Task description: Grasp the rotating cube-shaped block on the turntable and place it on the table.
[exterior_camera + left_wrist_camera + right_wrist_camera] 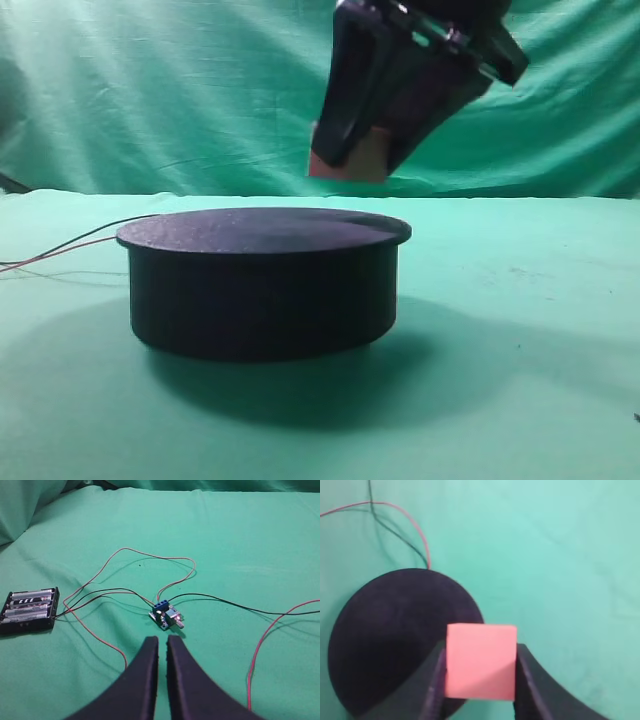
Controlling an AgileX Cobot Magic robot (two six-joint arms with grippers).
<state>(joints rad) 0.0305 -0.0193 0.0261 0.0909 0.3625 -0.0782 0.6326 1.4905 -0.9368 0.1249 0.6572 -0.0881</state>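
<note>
The salmon-pink cube-shaped block [480, 662] sits clamped between my right gripper's [480, 680] black fingers. In the exterior view the right gripper [350, 160] holds the block [368, 155] in the air above the right part of the turntable [262, 280], clear of its top. The turntable is a low black drum on the green cloth table [520, 340]; its disc [395, 635] lies below and left of the block in the right wrist view. My left gripper [162, 642] is shut and empty, hovering over the cloth, out of the exterior view.
Thin red and black wires [60, 250] trail left from the turntable. In the left wrist view a black battery holder [30, 610] lies at the left, a small blue controller board [166, 617] just beyond the fingertips, and looping wires [260, 650] cross the cloth.
</note>
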